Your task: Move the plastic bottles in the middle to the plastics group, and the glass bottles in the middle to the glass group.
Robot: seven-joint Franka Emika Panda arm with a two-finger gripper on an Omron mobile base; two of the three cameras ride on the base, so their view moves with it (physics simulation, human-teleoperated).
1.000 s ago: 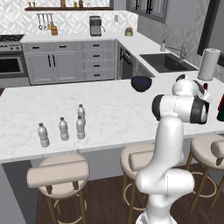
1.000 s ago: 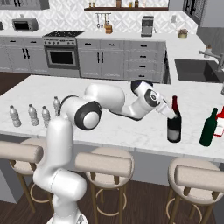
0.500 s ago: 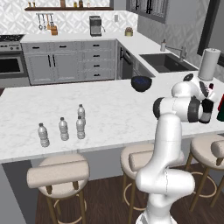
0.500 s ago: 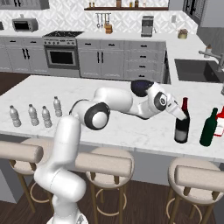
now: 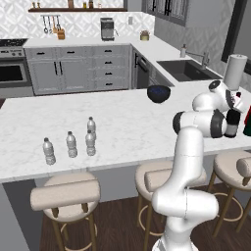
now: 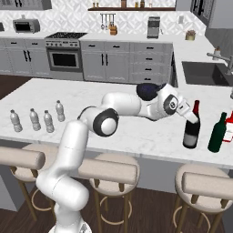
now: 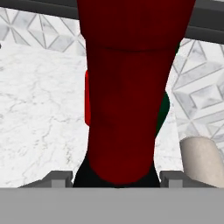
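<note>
At counter's right end, gripper [image 6: 190, 117] clamps dark red neck of slim black glass bottle [image 6: 191, 132], upright, base on marble, just left of dark green glass bottle [image 6: 217, 133]. Release next, prob. straight back.

Even, bright rendered light with soft shadows under the worktop [image 5: 122, 122]; no glare; close-up hand view looks coarse.
</note>
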